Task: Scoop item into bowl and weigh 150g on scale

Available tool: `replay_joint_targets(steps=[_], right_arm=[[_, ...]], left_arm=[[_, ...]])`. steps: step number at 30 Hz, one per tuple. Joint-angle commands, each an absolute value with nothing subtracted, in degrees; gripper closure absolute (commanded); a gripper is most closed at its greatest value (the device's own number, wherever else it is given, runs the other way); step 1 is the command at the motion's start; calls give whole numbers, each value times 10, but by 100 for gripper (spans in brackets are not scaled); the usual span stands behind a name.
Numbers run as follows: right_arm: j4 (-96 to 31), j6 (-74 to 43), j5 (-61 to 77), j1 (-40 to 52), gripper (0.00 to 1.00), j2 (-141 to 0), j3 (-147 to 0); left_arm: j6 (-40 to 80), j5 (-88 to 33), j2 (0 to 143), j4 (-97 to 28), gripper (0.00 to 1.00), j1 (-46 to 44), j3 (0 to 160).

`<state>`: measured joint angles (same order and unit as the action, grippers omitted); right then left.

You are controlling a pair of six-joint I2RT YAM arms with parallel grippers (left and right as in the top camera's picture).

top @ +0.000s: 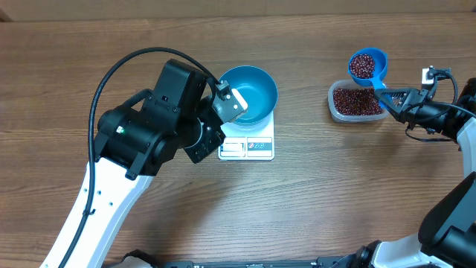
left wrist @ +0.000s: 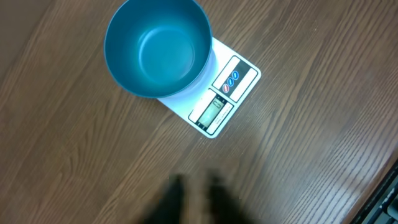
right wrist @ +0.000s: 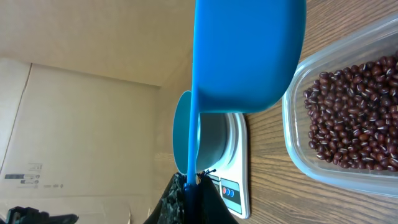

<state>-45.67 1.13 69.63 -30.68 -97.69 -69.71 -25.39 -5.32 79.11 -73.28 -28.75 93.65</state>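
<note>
While tight on scoop, right pincer aloft.

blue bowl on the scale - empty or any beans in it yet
Empty. The bowl on the scale shows only bare blue inside; the beans are in the tub and scoop.

bowl: on scale, over its far part; near strip w/ display left bare.
tub: on table, well R of scale, a bit farther back.
beans: in tub; more in scoop.
scoop: at tub's far rim, R of scale & behind it; handle in my R gripper.
R gripper: beyond tub, farthest R of scale.
L gripper: mine, at scale's L side, beside bowl.
</note>
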Motion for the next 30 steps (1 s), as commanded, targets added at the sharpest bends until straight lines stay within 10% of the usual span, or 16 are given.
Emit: replay_joint_targets(steps=[1,5,9,30], right_arm=[[-452,20,710,-309,96,-980,-704],[-452,20,710,-309,96,-980,-704],[-452,20,710,-309,96,-980,-704],[-446,20,710,-309,96,-980,-704]], left_arm=[[-244,-49,783,-735,38,-285,948],[-244,-49,783,-737,37,-285,948],[-244,-49,783,-742,1,-285,948],[-244,-49,783,-759,0,-285,948]])
